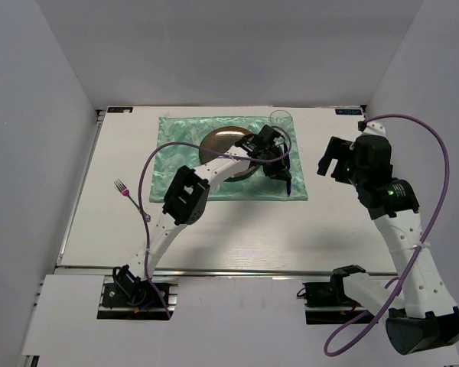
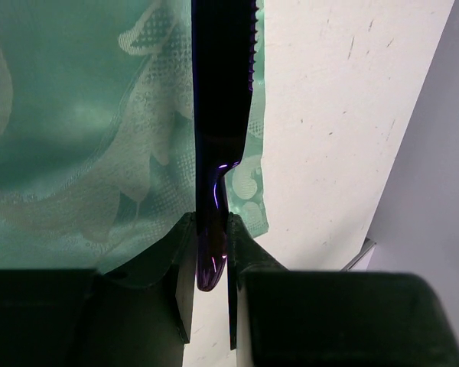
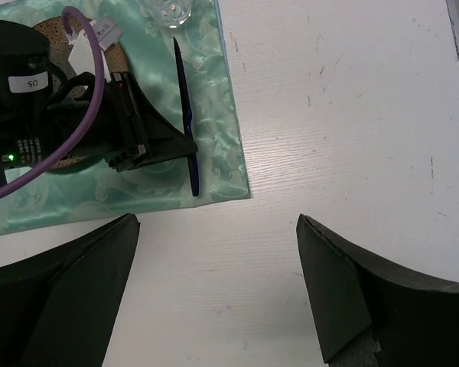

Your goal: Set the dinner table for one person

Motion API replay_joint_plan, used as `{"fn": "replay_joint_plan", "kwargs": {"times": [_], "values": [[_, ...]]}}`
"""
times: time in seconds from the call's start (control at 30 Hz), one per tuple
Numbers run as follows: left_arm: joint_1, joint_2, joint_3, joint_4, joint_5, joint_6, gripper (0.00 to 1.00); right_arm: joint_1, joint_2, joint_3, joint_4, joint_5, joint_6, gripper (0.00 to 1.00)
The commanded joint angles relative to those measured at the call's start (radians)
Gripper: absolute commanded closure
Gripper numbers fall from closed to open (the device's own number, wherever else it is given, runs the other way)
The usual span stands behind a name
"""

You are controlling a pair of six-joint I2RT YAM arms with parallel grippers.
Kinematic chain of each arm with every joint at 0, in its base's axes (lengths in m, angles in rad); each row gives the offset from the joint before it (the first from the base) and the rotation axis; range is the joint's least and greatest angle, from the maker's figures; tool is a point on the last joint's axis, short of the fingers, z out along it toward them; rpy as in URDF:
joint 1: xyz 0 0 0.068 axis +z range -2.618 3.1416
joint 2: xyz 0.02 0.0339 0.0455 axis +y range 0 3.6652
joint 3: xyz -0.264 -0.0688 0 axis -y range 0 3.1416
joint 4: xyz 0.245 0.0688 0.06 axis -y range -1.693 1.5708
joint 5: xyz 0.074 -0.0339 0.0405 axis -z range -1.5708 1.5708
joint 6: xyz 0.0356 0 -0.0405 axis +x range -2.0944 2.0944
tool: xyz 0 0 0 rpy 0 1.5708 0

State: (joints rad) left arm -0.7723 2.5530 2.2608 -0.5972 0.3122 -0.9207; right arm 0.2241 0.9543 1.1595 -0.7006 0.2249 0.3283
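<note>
My left gripper [image 2: 212,245] is pinching a dark purple knife [image 2: 222,92] by its handle, the two fingers pressed against either side of it with the rounded handle end showing between them. The serrated blade runs away from my wrist camera, along the right edge of the green cloth [image 1: 183,153]. From the right wrist view the knife lies lengthwise just inside that edge, its tip pointing toward the far side of the table. Whether it rests on the fabric or hangs just above it, I cannot tell.

My right gripper [image 3: 218,229] is spread wide and holds nothing. It hangs over bare tabletop to the right of the cloth, near its near right corner.

The dinner table [image 1: 237,229] is the broad white surface under both my arms, with a metal rail along its front edge. The cloth lies across its far middle part. On the cloth sits a round brownish plate [image 1: 218,141], partly hidden by my left arm, which reaches over it. A clear glass [image 1: 281,118] stands at the cloth's far right corner, close to the plate and beyond the knife's tip.

A fork [image 1: 122,187] with a purple handle lies on the bare table left of the cloth — well apart from both grippers.
</note>
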Motion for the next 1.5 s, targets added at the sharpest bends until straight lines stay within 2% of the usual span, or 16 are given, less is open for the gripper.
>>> {"fn": "replay_joint_plan", "kwargs": {"times": [0.0,0.27,0.9,1.13,1.23,1.27,1.4,1.47], "values": [[0.011,0.003,0.042,0.037,0.027,0.025,1.0,-0.003,-0.025,-0.011,0.039,-0.004,-0.021,0.11],[0.011,0.021,0.042,0.051,-0.002,0.059,1.0,0.0,-0.031,-0.018,0.042,-0.009,-0.025,0.11],[0.021,0.026,0.026,0.033,-0.079,-0.02,1.0,-0.005,-0.028,-0.037,0.053,-0.021,-0.032,0.11],[0.021,0.036,0.029,0.04,-0.068,-0.021,1.0,-0.005,-0.031,-0.04,0.058,-0.024,-0.032,0.11],[0.021,0.035,0.029,0.036,-0.074,-0.024,0.9,-0.005,-0.034,-0.046,0.062,-0.03,-0.034,0.11],[0.021,0.033,0.028,0.039,-0.074,-0.023,0.8,-0.005,-0.038,-0.05,0.064,-0.035,-0.034,0.11],[0.021,0.024,0.028,0.04,-0.074,-0.021,0.64,-0.003,-0.042,-0.052,0.066,-0.033,-0.031,0.11],[0.021,0.012,0.026,0.036,-0.074,-0.015,0.6,-0.005,-0.046,-0.052,0.064,-0.035,-0.031,0.11]]}}
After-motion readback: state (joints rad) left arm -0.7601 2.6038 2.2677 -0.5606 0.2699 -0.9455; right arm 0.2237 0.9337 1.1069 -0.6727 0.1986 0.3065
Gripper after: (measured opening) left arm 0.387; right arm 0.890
